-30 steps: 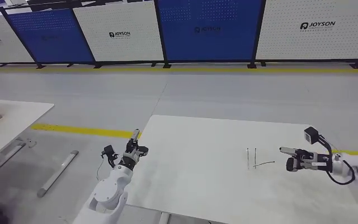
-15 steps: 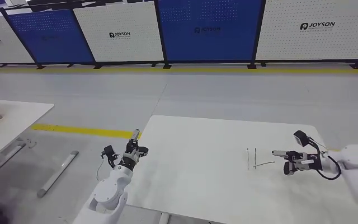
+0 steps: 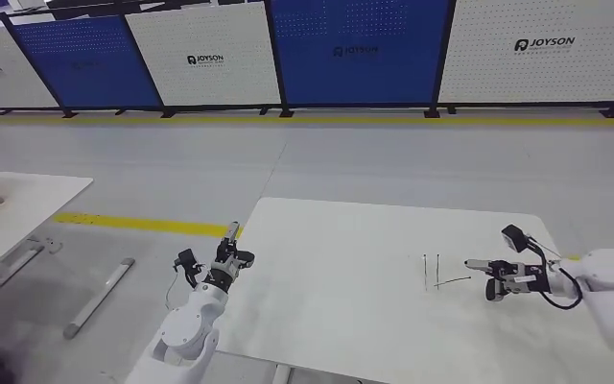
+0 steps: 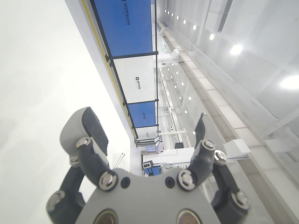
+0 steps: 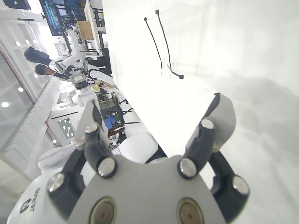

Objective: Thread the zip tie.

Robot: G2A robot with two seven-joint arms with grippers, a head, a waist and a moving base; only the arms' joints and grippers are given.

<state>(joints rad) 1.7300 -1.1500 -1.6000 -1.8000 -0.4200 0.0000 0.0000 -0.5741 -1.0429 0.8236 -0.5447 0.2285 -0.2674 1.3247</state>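
right gripper (image 3: 473, 264) has edged left toward the zip ties (image 3: 438, 270) at lower right on the table (image 3: 336, 288), jaws spread, empty; left gripper (image 3: 233, 236), lower left, likewise spread.

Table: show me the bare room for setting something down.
Free: the wide table stretch between its left edge and the ties, and the far strip behind them. Crowded: the right end, where three ties lie before the right arm's open jaws.

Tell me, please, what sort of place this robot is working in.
Probably a large indoor industrial or robot-testing hall: blue and white perforated partition panels fence the area, a yellow line marks the grey floor, and the high ceiling carries rows of lights. Zip ties lie on a white worktable.
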